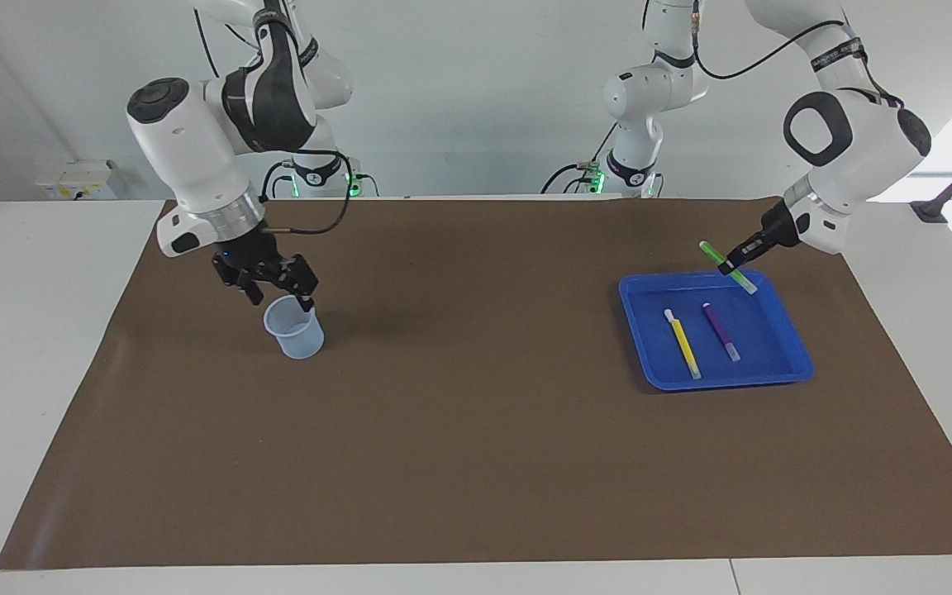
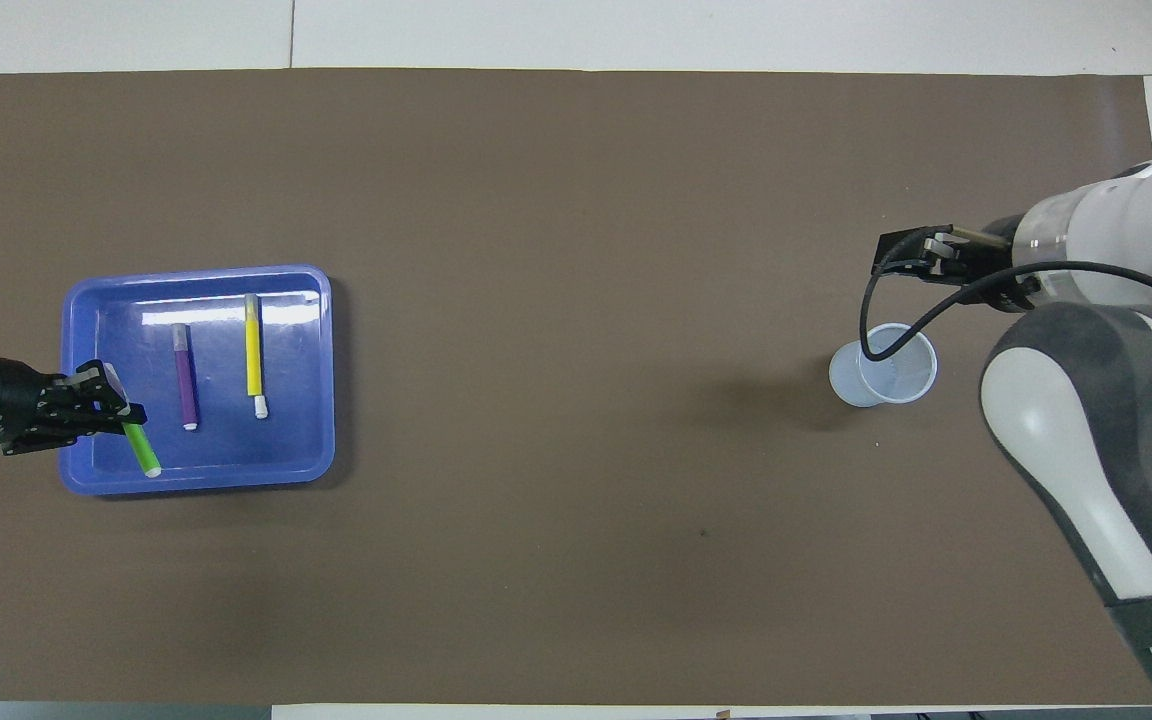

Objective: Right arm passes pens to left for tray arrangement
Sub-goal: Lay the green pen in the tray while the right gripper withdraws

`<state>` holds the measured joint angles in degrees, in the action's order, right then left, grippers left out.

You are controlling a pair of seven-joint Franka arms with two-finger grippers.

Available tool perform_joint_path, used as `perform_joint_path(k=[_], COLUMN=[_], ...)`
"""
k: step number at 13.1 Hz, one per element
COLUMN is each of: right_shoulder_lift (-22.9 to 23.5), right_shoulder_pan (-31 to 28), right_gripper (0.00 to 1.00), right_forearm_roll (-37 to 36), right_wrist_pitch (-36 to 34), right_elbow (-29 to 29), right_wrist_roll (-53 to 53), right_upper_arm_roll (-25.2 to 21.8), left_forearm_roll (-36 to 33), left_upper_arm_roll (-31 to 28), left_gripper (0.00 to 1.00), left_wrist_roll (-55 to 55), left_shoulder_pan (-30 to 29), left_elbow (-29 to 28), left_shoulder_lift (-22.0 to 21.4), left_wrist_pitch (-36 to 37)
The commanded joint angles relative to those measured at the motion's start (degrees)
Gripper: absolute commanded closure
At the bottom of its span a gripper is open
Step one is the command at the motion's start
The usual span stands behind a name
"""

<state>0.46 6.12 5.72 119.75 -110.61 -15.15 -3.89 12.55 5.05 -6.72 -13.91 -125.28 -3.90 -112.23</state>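
Note:
The blue tray (image 1: 765, 335) lies toward the left arm's end of the table. In it, side by side, lie the yellow pen (image 1: 682, 344) and the purple pen (image 1: 721, 330). My left gripper (image 1: 730, 264) is shut on the green pen (image 1: 740, 279) and holds it tilted over the tray's edge nearest the robots. In the overhead view the left gripper (image 2: 119, 410) holds the green pen (image 2: 142, 452) beside the purple pen (image 2: 185, 378) and the yellow pen (image 2: 254, 352) in the tray (image 2: 296, 440). My right gripper (image 1: 282, 299) is open and empty, high above the table, off to the cup's side.
A small translucent bluish cup (image 1: 295, 329) stands upright toward the right arm's end of the table; the overhead view shows it (image 2: 883, 366) empty, with the right gripper (image 2: 911, 255) by it. Brown paper (image 1: 476, 413) covers the table. The bases of my two white arms stand at the robots' edge.

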Motion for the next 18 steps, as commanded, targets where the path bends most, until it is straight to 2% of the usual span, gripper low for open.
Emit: perform_joint_path(k=[1,3,7,9,15,16,17,18], right_shoulder_lift=[-0.11,1.12,0.51,-0.02,-1.69,-1.69,-1.69,-1.78], right_shoulder_pan=[-0.06,-0.15,-0.32,-0.41,-3.74,-4.27,-4.45,-4.89], right_gripper=[0.00,0.00,0.00,0.00,0.00,0.00,0.00,0.00], right_forearm_roll=[-4.12,-6.15,-6.24,-6.16,-6.24,-6.24,-6.33,-6.33], right_wrist_pitch=[-0.30,-3.98,-12.51,-13.49,-17.36,-17.45,-17.45,-17.71], right_elbow=[1.53,5.73,11.20,11.21,10.86,10.86,10.77,10.77], right_wrist_roll=[3.54,5.56,8.37,11.97,12.07,12.07,12.07,11.90], right_upper_arm_roll=[-2.51,-3.75,-6.21,-7.09,-4.47,-4.11,-3.67,-3.41], left_forearm_roll=[-8.48,-15.25,-19.31,-19.32,-19.32,-19.32,-19.32,-19.23], left_upper_arm_roll=[0.49,0.57,0.49,0.49,0.57,0.57,0.57,0.66], left_gripper=[1.00,1.00,1.00,1.00,1.00,0.43,0.00,0.00], left_wrist_roll=[6.26,7.42,7.42,7.34,7.16,7.42,7.51,7.42], left_shoulder_pan=[-0.06,0.03,0.47,0.29,-0.15,-0.24,-0.24,-0.15], left_elbow=[1.71,2.58,3.47,3.47,3.38,3.38,3.47,3.47], left_shoulder_lift=[5.91,9.25,14.00,15.41,15.86,15.86,15.86,15.94], left_wrist_pitch=[-4.38,-6.85,-10.63,-12.04,-12.58,-12.84,-13.10,-13.10])
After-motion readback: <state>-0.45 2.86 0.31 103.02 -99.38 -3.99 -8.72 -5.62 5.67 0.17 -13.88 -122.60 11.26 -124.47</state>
